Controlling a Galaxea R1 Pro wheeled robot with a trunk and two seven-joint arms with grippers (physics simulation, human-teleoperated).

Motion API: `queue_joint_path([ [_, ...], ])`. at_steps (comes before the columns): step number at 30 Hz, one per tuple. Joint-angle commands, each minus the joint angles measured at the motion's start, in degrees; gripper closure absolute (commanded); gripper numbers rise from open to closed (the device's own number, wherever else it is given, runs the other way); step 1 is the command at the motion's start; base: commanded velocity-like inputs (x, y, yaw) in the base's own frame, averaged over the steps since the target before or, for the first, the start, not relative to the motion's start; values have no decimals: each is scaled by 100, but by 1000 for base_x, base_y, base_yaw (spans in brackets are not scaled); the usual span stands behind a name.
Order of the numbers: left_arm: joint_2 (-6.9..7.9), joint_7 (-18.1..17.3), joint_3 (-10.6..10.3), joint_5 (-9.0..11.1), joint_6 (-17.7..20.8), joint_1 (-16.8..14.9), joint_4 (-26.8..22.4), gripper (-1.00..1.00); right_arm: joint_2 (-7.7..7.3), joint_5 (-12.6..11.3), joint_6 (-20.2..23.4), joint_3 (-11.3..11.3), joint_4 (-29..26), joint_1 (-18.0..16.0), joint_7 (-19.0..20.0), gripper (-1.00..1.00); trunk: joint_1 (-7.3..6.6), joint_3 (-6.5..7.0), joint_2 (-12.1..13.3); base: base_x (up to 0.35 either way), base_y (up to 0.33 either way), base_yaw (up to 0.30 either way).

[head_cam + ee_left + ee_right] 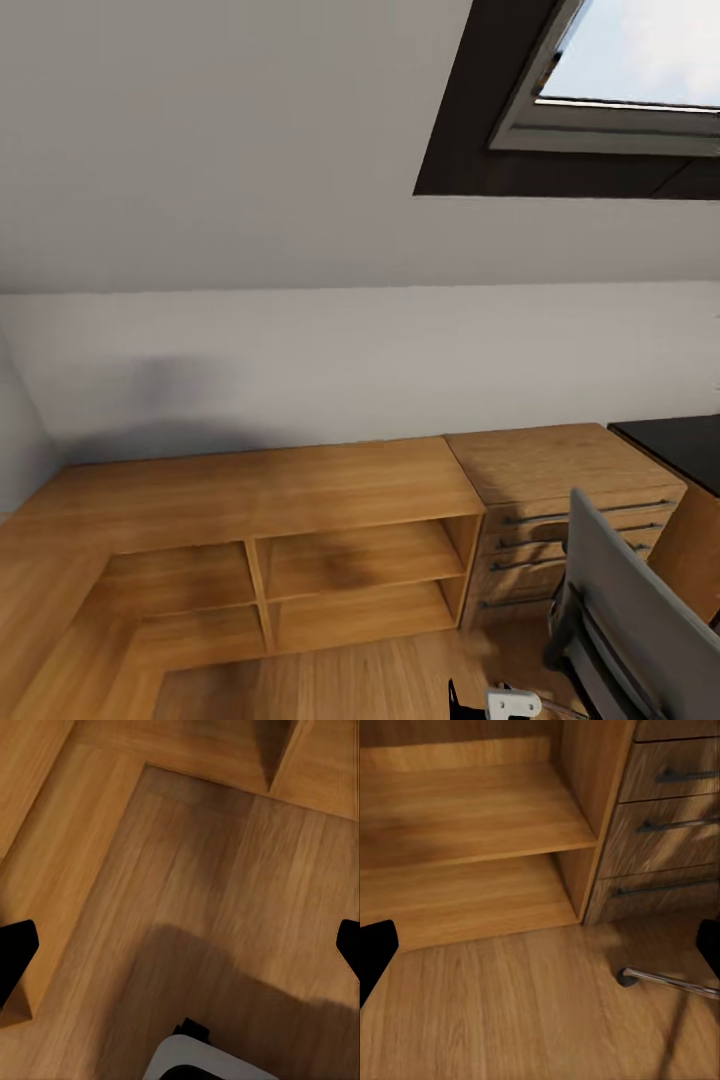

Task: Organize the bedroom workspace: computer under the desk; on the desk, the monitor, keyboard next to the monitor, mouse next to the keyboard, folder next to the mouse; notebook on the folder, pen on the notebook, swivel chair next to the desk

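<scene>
Both grippers' jaws are standing apart, gripping nothing. At lower right I'm seeing one swivel chair (622, 610), beside one four-drawer wooden cabinet (560, 500) and one four-bay shelf unit (300, 560).

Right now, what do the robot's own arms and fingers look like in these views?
Little shows. In each wrist view, black fingers enter from the picture's two sides with blunt tips. In the head view a small white rounded part with dark holes sits beside a black piece at the bottom edge. No cables or markings are legible.
</scene>
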Motion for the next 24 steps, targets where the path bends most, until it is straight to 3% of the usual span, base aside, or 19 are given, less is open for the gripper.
queue_joint_path([
  [1, 8, 43, -49, 38, -13, 2, -13, -100, 3, -50, -18, 51, 7, -7, -14, -100, 6, -11, -11, 247, 177, -286],
  [9, 8, 43, -50, 41, -9, -1, -11, -100, 3, -44, -18, 51, 7, -7, -14, -100, 6, -11, -11, 239, 146, -288],
  [24, 8, 43, -53, 40, -7, 2, -6, -100, 3, -24, -18, 60, 7, -7, -14, -100, 6, -11, -11, 30, 15, -297],
])
